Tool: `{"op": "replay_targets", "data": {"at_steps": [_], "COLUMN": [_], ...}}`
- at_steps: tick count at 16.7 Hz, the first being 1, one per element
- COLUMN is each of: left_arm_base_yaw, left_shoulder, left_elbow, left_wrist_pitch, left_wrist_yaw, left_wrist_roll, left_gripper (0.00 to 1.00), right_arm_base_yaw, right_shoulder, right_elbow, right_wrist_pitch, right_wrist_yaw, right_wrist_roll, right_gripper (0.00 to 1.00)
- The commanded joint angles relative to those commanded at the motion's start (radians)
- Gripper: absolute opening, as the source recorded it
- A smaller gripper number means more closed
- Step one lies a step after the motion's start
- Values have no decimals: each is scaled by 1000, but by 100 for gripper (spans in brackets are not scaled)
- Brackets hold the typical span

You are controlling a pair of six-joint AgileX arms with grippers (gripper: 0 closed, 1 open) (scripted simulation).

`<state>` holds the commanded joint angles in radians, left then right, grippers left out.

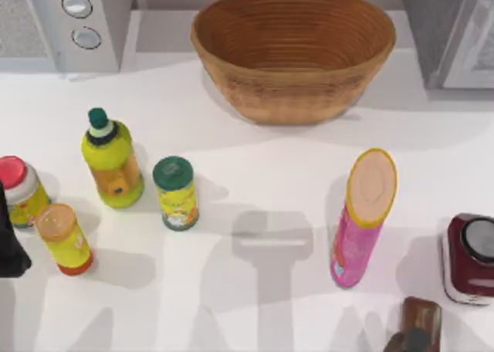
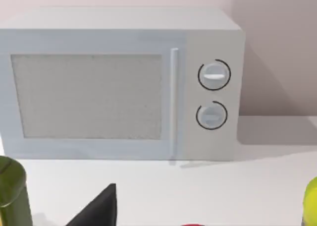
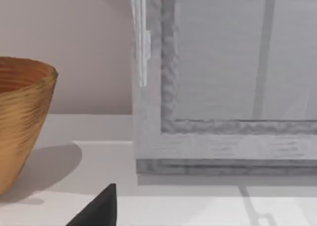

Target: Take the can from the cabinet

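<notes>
The task looked barely begun: nothing was held, and the cabinet [image 1: 451, 35] at the far right corner of the surface [image 1: 255, 290] stood with its framed glass front [image 3: 237, 62] seemingly closed in the right wrist view. No can could be made out behind that glass, so where the can sat I could not tell. Opening the cabinet, reaching in, and bringing the can out all appeared to remain.

The left arm [image 1: 9, 240] sat low at the near left edge, its wrist camera facing the microwave [image 2: 119, 82] at the far left; a dark fingertip of the left tool [image 2: 99, 208] showed there, but whether it was released or clenched I could not tell. The right tool's dark tip [image 3: 99, 208] pointed toward the cabinet, its state equally unclear.

On the surface stood a woven basket [image 1: 293, 55] at the far middle, a green-capped bottle [image 1: 112, 163], a green-lidded canister [image 1: 176, 191], an orange-lidded jar [image 1: 63, 238], a red-lidded jar [image 1: 19, 190], a pink chip tube [image 1: 361, 221], and a dark red jar [image 1: 469, 259] at the near right.
</notes>
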<state>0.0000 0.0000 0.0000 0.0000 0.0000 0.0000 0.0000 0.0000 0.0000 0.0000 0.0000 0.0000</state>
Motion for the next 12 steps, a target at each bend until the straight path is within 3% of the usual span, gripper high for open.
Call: {"op": "replay_targets", "data": {"at_steps": [6,12], "left_arm_base_yaw": [0,0], "left_shoulder": [0,0], "left_elbow": [0,0], "left_wrist_pitch": [0,0], "left_wrist_yaw": [0,0], "left_wrist_roll": [0,0], "left_gripper": [100,100], "right_arm_base_yaw": [15,62], "right_shoulder": [84,419], "right_elbow": [105,530], "right_wrist_pitch": [-21,-123], "right_wrist_yaw": [9,55], "right_wrist_roll": [0,1], "right_gripper": [100,100]}}
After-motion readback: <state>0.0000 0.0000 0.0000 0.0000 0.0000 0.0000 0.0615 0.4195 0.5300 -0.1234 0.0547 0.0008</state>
